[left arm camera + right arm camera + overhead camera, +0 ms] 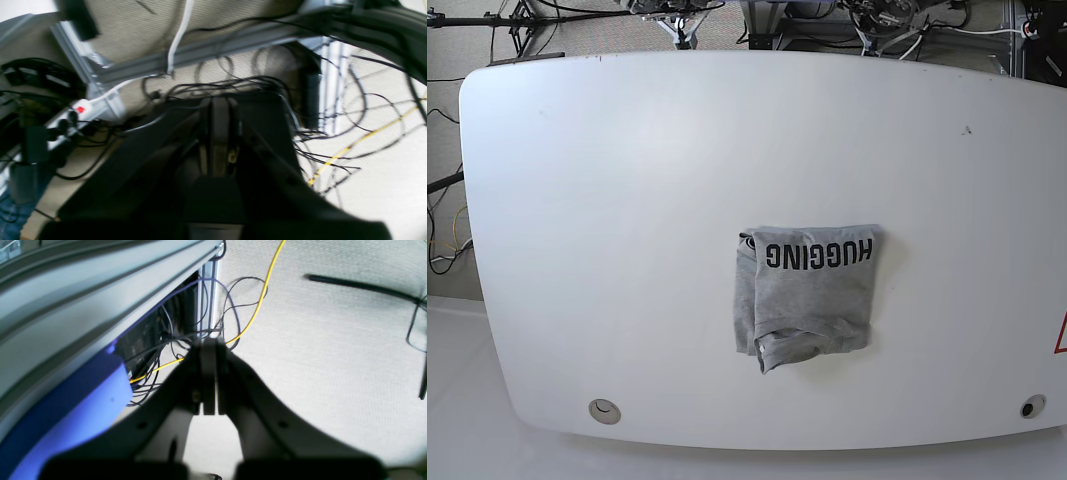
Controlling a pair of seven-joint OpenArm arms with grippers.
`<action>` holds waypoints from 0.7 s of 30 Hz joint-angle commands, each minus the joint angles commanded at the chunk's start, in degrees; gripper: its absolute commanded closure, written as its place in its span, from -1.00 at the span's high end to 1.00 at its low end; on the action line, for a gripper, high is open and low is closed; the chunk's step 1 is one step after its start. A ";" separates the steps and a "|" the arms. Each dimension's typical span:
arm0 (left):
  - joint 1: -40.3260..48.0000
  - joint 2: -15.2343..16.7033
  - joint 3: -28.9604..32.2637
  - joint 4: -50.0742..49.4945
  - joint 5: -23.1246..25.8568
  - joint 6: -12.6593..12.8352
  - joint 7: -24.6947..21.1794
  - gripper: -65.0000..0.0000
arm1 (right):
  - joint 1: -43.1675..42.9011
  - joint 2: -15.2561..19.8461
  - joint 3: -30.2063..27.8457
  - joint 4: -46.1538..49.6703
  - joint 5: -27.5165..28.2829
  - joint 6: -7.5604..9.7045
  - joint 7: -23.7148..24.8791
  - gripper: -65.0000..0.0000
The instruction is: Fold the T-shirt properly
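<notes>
The T-shirt point(807, 295) lies folded into a small grey rectangle on the white table point(627, 200), right of centre, with the black "HUGGING" lettering along its far edge, upside down in the base view. Both grippers show at the top edge of the base view. In the left wrist view, my left gripper point(219, 101) points at the carpeted floor with its fingers pressed together and nothing between them. The right wrist view shows my right gripper point(209, 343) shut too, empty, hanging over the carpet beside the table frame.
Black cables point(260, 86), a yellow cable point(257, 303) and a white power strip point(80, 111) lie on the carpet under the table. Grey aluminium frame rails point(213, 50) cross the floor. The table has two round holes point(604, 408) near its front edge.
</notes>
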 joint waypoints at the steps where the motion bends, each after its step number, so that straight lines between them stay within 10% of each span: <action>1: 0.09 0.09 -0.09 0.00 0.00 0.00 0.00 -1.00 | 0.00 0.00 0.09 0.00 0.00 0.00 0.00 -1.00; 21: 3.96 0.00 -0.44 0.00 -0.44 0.00 -0.44 -1.00 | -1.85 0.18 0.18 0.00 0.09 0.09 2.29 -1.00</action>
